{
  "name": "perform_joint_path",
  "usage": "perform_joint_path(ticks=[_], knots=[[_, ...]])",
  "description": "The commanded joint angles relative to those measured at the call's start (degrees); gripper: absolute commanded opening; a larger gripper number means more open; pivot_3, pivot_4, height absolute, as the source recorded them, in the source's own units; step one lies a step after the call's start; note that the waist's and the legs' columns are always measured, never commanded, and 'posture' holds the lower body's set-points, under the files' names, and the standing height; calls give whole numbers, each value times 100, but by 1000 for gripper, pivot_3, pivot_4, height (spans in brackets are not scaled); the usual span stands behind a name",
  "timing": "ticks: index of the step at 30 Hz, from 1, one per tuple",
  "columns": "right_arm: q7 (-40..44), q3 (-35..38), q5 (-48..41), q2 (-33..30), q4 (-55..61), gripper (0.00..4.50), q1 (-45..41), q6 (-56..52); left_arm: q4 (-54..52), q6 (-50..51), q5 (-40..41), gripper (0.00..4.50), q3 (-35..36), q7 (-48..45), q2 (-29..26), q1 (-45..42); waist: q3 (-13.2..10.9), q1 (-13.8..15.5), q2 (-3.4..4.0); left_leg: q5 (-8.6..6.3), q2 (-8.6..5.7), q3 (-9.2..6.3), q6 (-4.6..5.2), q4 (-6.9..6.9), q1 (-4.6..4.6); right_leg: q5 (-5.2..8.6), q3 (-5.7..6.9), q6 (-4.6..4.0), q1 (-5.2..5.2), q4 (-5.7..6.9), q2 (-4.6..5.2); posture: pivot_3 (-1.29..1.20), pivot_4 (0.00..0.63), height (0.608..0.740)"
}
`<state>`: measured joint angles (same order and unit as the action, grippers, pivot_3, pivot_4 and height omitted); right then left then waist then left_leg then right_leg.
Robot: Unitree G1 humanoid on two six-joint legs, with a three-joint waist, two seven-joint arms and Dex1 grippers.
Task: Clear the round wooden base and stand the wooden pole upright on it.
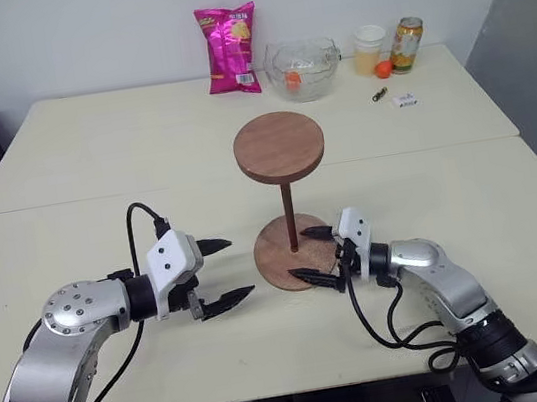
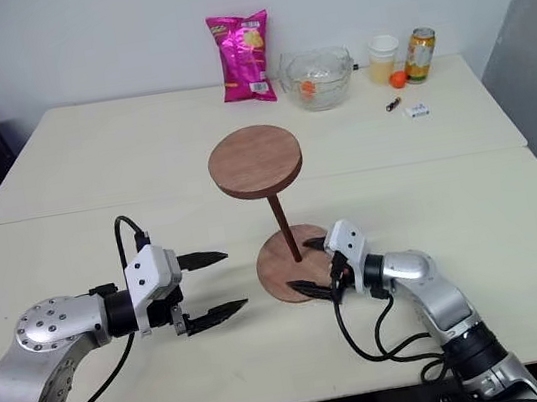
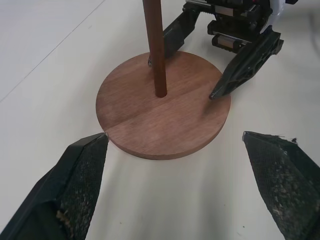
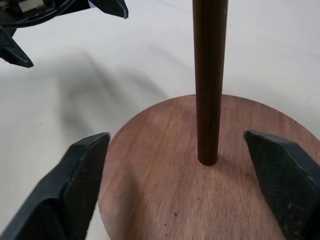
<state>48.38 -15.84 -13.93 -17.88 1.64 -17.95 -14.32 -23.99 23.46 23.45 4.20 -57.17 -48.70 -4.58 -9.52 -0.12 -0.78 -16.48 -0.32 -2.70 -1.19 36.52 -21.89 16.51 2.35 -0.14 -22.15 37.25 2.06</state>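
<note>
The bench carries the base, lying flat between the two claws. The pole stands upright in the base's centre hole, long axis vertical, its disc end up. The left claw hangs open just beside the base's left edge, touching nothing. The right claw is spread wide at the base's right edge, one finger either side of the pole, clear of it. In the right wrist view the pole's top is cut off.

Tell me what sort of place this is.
Probably an office or lab break area: plain pale tables pushed together against a bare wall, with a pink snack bag, a glass bowl and a drink can at the far edge.
</note>
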Motion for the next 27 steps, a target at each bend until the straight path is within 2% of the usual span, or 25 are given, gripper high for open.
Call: perform_joint_path(ticks=[1,8,14,19,22,27], knots=[[98,155,-79,-147,346,4445,-3,73,-88,-110,35,4500,70,-9,12,-37,-2,0,0,0,0,0,1,7,-1,0,0,1,1,3,0,0,150,740],[202,169,9,-550,593,4445,-78,-18,-138,-128,120,4500,135,24,62,-12,-14,1,-3,-2,-2,1,2,45,-1,-3,-5,7,3,37,0,0,150,740],[620,518,-241,-1337,951,4445,-182,-366,-180,103,195,4500,292,135,-7,-66,-28,2,-9,-1,-2,-1,3,50,2,-3,-4,6,-3,62,-1,0,150,740],[1090,959,-751,-1969,1353,4445,-153,-739,-257,279,137,4500,368,173,-200,-76,-35,3,-18,-1,-1,-1,3,52,2,-3,-4,6,-3,64,-2,0,150,740],[1570,1451,-1248,-2612,1790,4445,57,-1001,-231,180,61,4500,446,111,-344,20,-45,8,-16,-1,-2,0,3,53,1,-3,-5,6,-3,63,-1,0,150,740],[1698,1974,-1659,-3106,2101,4445,278,-1234,-122,199,188,4500,524,104,-362,-166,-69,21,-34,-1,-1,-1,3,54,3,-3,-3,5,1,64,-2,0,150,740]])
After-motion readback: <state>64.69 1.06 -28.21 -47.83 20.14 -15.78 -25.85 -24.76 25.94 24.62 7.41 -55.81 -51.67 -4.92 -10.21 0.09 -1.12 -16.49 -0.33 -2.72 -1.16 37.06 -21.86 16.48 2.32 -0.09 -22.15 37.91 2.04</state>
